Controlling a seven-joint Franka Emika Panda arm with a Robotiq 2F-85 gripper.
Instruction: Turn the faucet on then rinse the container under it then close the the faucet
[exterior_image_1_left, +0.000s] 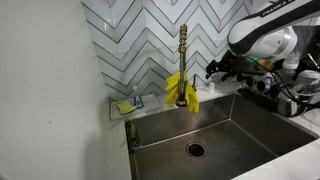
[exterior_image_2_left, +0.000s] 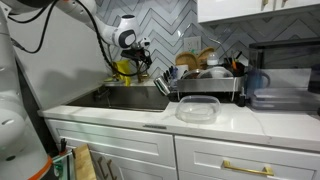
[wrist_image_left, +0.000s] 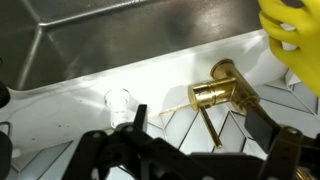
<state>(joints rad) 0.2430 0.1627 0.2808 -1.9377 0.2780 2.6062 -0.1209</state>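
You are looking at a kitchen corner. Behind the sink you see a wall of pale grey herringbone tiles (exterior_image_1_left: 130, 30), glossy enough to catch the light, and at the corner it meets a plain white surface (exterior_image_1_left: 40, 90). The steel sink (exterior_image_1_left: 240, 125) sits in a white counter (exterior_image_2_left: 240, 122). Under the counter you have white panelled cabinets (exterior_image_2_left: 120, 150), one drawer with a brass handle (exterior_image_2_left: 247, 167). A white upper cabinet (exterior_image_2_left: 255, 10) hangs above the tiles. The light is soft and even

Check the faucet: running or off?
Off, by the looks: no stream falls from the faucet into the sink in an exterior view. The open gripper is apart from it.
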